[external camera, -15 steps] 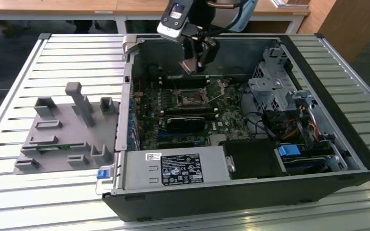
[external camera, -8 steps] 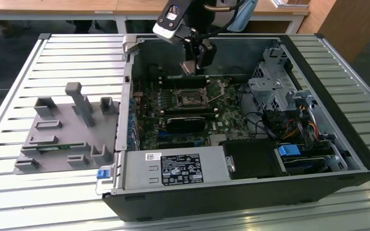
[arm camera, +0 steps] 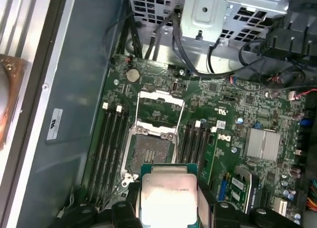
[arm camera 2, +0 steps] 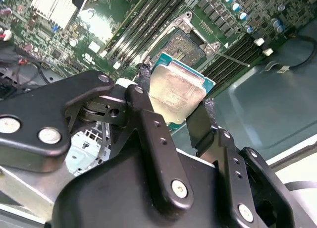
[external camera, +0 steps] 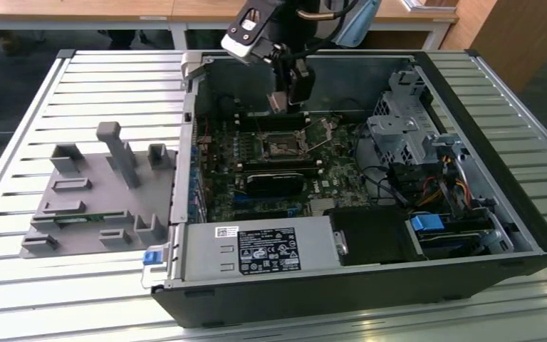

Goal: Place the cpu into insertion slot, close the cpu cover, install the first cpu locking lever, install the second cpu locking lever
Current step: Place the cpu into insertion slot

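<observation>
A small square cpu (arm camera 2: pixel 178 91), with a dull silver top, a green rim and no longer side, is clamped by two opposite edges in the black end effector (arm camera 2: pixel 174 106). It hangs above the slot (arm camera: pixel 148 151), apart from it, with its metal face toward both wrist cameras. The cover (arm camera: pixel 159 106) lies open just beside the slot.

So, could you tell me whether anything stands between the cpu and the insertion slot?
Nothing visible does. The gripper holds the cpu above the board, the cpu cover is swung open away from the socket, and the insertion slot lies bare.
</observation>
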You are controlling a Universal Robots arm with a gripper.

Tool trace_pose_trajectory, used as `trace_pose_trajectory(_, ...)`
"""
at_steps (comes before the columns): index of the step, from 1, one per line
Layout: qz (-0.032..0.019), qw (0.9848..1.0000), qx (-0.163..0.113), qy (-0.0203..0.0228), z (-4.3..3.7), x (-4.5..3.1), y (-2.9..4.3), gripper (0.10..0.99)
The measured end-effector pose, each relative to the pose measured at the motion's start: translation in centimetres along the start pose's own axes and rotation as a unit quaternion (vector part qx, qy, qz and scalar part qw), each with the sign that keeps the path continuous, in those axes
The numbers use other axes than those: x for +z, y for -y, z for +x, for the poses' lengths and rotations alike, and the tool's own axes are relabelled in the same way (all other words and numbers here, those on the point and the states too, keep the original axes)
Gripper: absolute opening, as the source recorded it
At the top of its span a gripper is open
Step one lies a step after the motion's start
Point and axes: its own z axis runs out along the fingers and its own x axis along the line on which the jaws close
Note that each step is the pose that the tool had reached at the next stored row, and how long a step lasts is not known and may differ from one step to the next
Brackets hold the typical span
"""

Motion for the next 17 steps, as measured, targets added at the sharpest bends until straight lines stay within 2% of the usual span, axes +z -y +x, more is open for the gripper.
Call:
trace_pose_trajectory(10, -0.0007, 0.9993, 0.036, 0.0033, 0.0, 0.2, 0.02, 0.541)
trace_pose_trajectory(14, -0.0009, 0.9982, 0.059, 0.0062, 0.0, 0.41, 0.04, 0.541)
trace_pose_trajectory(17, -0.0013, 0.9964, 0.084, 0.0084, -0.01, 0.65, 0.06, 0.541)
